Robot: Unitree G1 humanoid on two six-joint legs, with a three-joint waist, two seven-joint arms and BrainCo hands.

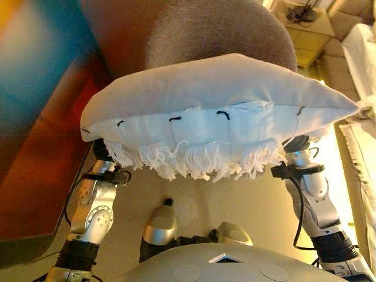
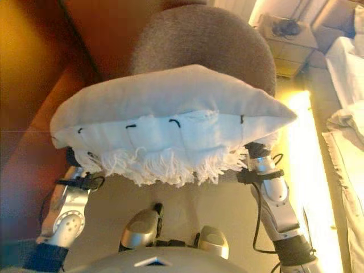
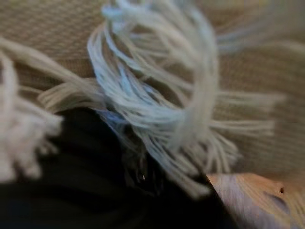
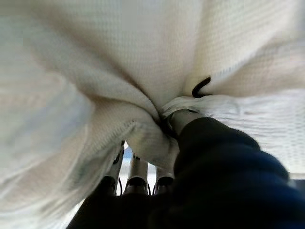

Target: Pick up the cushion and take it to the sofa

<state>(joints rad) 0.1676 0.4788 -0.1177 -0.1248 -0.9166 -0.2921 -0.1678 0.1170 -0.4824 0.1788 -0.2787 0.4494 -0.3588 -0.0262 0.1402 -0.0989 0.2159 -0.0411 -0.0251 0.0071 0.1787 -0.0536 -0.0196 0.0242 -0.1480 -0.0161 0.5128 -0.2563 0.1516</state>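
The cushion (image 1: pixel 217 100) is off-white with a frayed fringe along its near edge and a few black stitches. It is held up in front of me, flat and wide, with an arm under each end. My left hand (image 3: pixel 71 191) shows only as its dark cover among the fringe in the left wrist view; its fingers are hidden under the cushion. My right hand (image 4: pixel 138 176) is under the cushion's right end. Its thumb (image 4: pixel 183 119) presses into a fold of the cloth (image 4: pixel 143 119) against the fingers.
A round grey upholstered seat (image 1: pixel 223 29) stands just beyond the cushion. Reddish-brown wooden furniture (image 1: pixel 35 176) runs along the left. A small table (image 1: pixel 305 23) with a dark object stands at the far right, and white cloth (image 1: pixel 364 53) lies along the right edge.
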